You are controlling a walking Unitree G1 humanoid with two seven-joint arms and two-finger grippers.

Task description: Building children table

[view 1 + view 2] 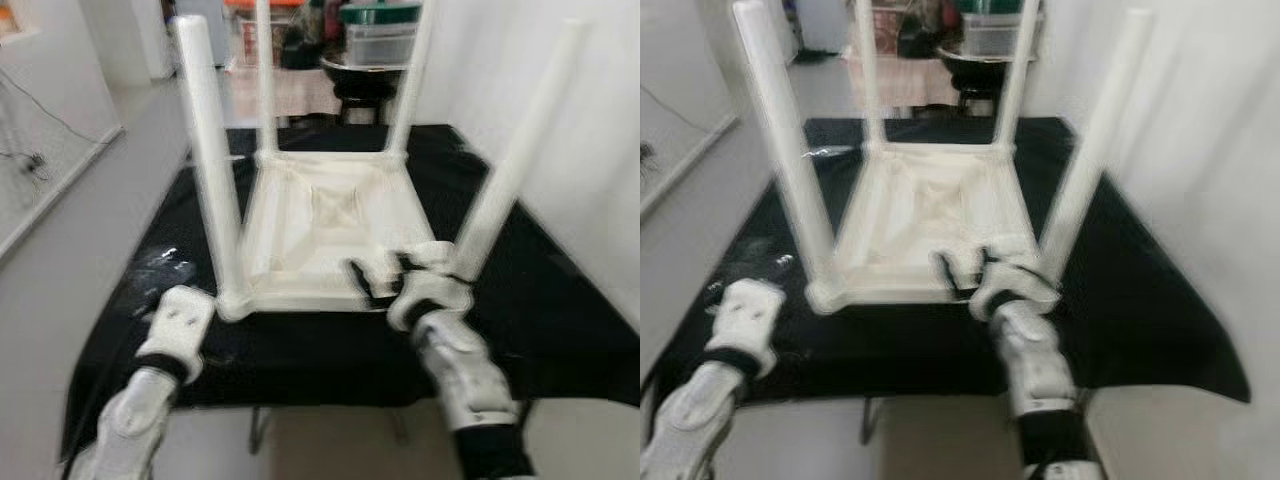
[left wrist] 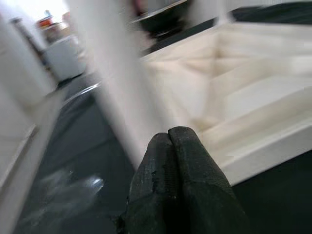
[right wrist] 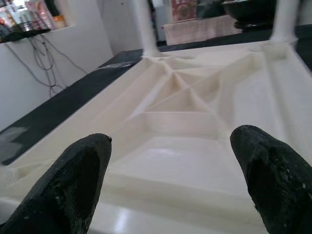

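Observation:
A white plastic children's table (image 1: 320, 225) lies upside down on a black cloth (image 1: 560, 300), with its legs pointing up. My left gripper (image 2: 169, 139) is shut and empty. It sits low beside the base of the near left leg (image 1: 210, 150), and its wrist (image 1: 178, 322) is just in front of that corner. My right gripper (image 1: 380, 275) is open, its two black fingers (image 3: 83, 165) spread over the table's near rim, close to the near right leg (image 1: 510, 160). Nothing is between them.
The black-covered work surface runs well ahead of my arms, with grey floor (image 1: 90, 230) to the left. A white wall (image 1: 600, 120) runs close on the right. Behind the surface stand a dark stool (image 1: 362, 85) and stacked containers (image 1: 378, 35).

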